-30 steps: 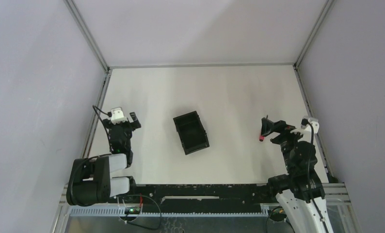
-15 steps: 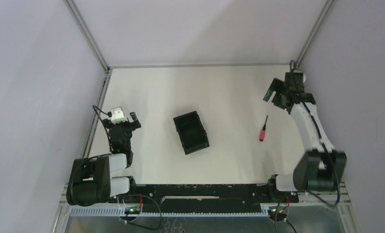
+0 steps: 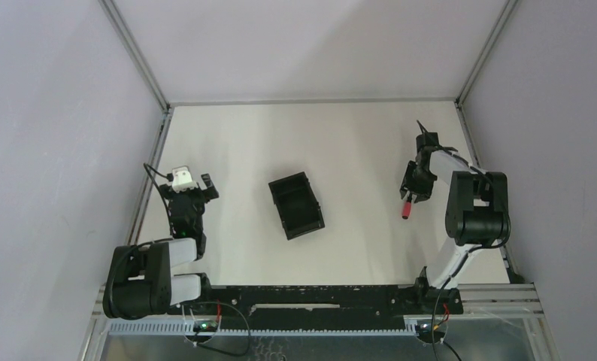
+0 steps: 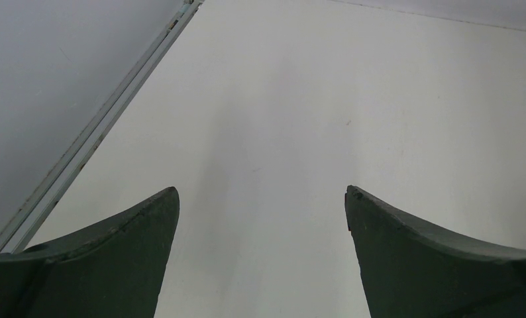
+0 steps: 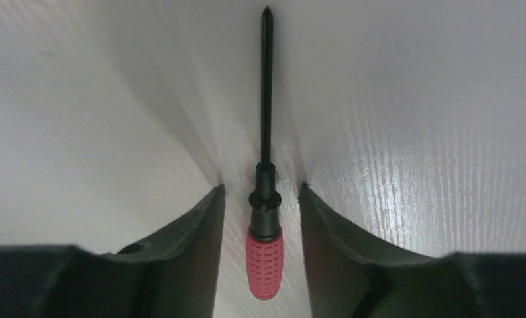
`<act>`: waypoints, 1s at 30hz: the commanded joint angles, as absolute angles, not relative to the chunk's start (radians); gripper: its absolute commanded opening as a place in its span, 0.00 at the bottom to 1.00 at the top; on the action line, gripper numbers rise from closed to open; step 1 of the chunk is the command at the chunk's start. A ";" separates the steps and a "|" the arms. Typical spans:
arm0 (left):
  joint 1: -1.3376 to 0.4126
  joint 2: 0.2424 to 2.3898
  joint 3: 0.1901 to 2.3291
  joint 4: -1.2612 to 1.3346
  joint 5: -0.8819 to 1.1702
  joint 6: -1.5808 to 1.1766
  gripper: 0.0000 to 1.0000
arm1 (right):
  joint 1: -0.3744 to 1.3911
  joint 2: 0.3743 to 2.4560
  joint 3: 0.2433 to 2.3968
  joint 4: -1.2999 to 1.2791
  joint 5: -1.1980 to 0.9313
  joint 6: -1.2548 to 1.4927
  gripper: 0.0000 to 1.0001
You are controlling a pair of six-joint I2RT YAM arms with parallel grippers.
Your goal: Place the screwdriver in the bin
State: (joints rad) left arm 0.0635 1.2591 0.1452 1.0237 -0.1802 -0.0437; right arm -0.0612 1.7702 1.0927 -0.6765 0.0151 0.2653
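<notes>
The small screwdriver with a red handle and thin black shaft lay flat on the right side of the white table, well apart from the small black plastic bin in the middle. The right gripper had its jaws partly open, one finger on each side of the handle's top, with a thin gap on both sides. The left gripper, over on the left, had its jaws wide open and held nothing.
</notes>
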 commanded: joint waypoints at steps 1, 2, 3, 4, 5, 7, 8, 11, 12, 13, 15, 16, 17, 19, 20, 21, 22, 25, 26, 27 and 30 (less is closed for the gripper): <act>0.059 1.258 0.192 1.059 -0.183 -0.026 1.00 | -0.042 1.819 1.092 -0.671 0.065 0.239 0.39; 0.059 1.258 0.192 1.058 -0.184 -0.026 1.00 | -0.039 1.817 1.093 -0.675 0.072 0.236 0.28; 0.059 1.258 0.193 1.058 -0.183 -0.026 1.00 | -0.037 1.811 1.097 -0.684 0.079 0.234 0.11; 0.059 1.258 0.192 1.058 -0.183 -0.026 1.00 | -0.031 1.802 1.109 -0.699 0.086 0.231 0.00; 0.058 1.259 0.192 1.058 -0.184 -0.026 1.00 | -0.024 1.789 1.124 -0.718 0.091 0.227 0.00; 0.058 1.259 0.193 1.059 -0.184 -0.026 1.00 | -0.006 1.755 1.179 -0.772 0.098 0.216 0.00; 0.058 1.259 0.192 1.059 -0.183 -0.025 1.00 | -0.003 1.737 1.213 -0.805 0.099 0.212 0.00; 0.058 1.258 0.193 1.058 -0.184 -0.026 1.00 | -0.003 1.699 1.375 -0.941 0.101 0.187 0.00; 0.058 1.258 0.192 1.058 -0.183 -0.026 1.00 | -0.003 1.697 1.437 -0.994 0.103 0.180 0.00; 0.058 1.258 0.192 1.059 -0.184 -0.026 1.00 | -0.002 1.699 1.495 -1.058 0.106 0.175 0.00; 0.058 1.258 0.192 1.058 -0.184 -0.026 1.00 | -0.003 1.702 1.606 -1.178 0.085 0.163 0.00; 0.058 1.258 0.192 1.058 -0.184 -0.026 1.00 | 0.009 1.704 1.648 -1.220 0.069 0.157 0.00; 0.058 1.259 0.193 1.058 -0.183 -0.026 1.00 | 0.025 1.704 1.685 -1.251 0.058 0.154 0.00; 0.058 1.259 0.192 1.058 -0.184 -0.026 1.00 | 0.043 1.706 1.732 -1.292 0.061 0.156 0.00; 0.058 1.259 0.192 1.058 -0.184 -0.026 1.00 | 0.057 1.706 1.744 -1.302 0.065 0.158 0.00; 0.058 1.259 0.192 1.059 -0.183 -0.026 1.00 | 0.069 1.706 1.749 -1.304 0.067 0.162 0.00; 0.058 1.258 0.193 1.059 -0.183 -0.026 1.00 | 0.084 1.707 1.750 -1.304 0.067 0.168 0.00; 0.058 1.258 0.192 1.059 -0.184 -0.026 1.00 | 0.156 1.709 1.748 -1.292 0.055 0.199 0.00; 0.058 1.258 0.192 1.059 -0.183 -0.026 1.00 | 0.193 1.711 1.749 -1.281 0.038 0.204 0.00; 0.058 1.259 0.192 1.058 -0.183 -0.026 1.00 | 0.256 1.716 1.758 -1.271 0.029 0.217 0.00; 0.058 1.259 0.192 1.058 -0.184 -0.026 1.00 | 0.425 1.755 1.816 -1.259 0.026 0.235 0.00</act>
State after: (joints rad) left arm 0.0635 1.2587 0.1455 1.0237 -0.1802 -0.0437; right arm 0.2337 1.7256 1.7405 -1.2583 0.0624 0.1967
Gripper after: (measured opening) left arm 0.996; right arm 0.030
